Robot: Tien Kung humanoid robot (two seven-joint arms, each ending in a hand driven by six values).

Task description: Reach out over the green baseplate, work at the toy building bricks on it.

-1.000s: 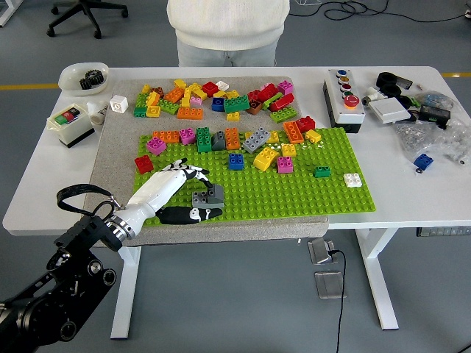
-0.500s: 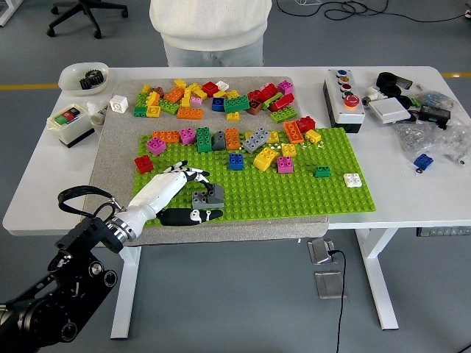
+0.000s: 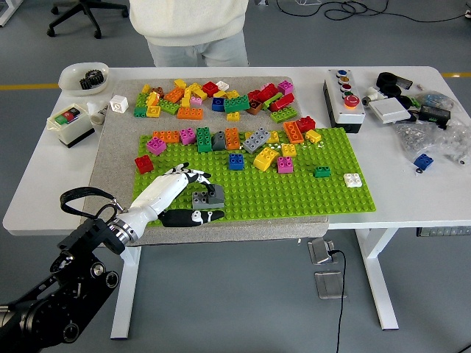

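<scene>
The green baseplate lies on a grey mat in the middle of the table. Several coloured bricks stand along its far part, among them a red one, a blue one and a yellow one. A grey brick stack sits near the plate's front left. My left hand, white-backed, lies over that corner; its fingers arch just beyond the grey stack and the black thumb stretches in front of it, spread, not closed on it. My right arm is out of sight.
Loose bricks are heaped on the mat behind the plate. A small green brick and a white one sit at the plate's right. A button box and clutter lie right, a bowl and switch box left. A person stands opposite.
The person at the far side has stepped to the left. My left hand and the grey brick stack have barely shifted.
</scene>
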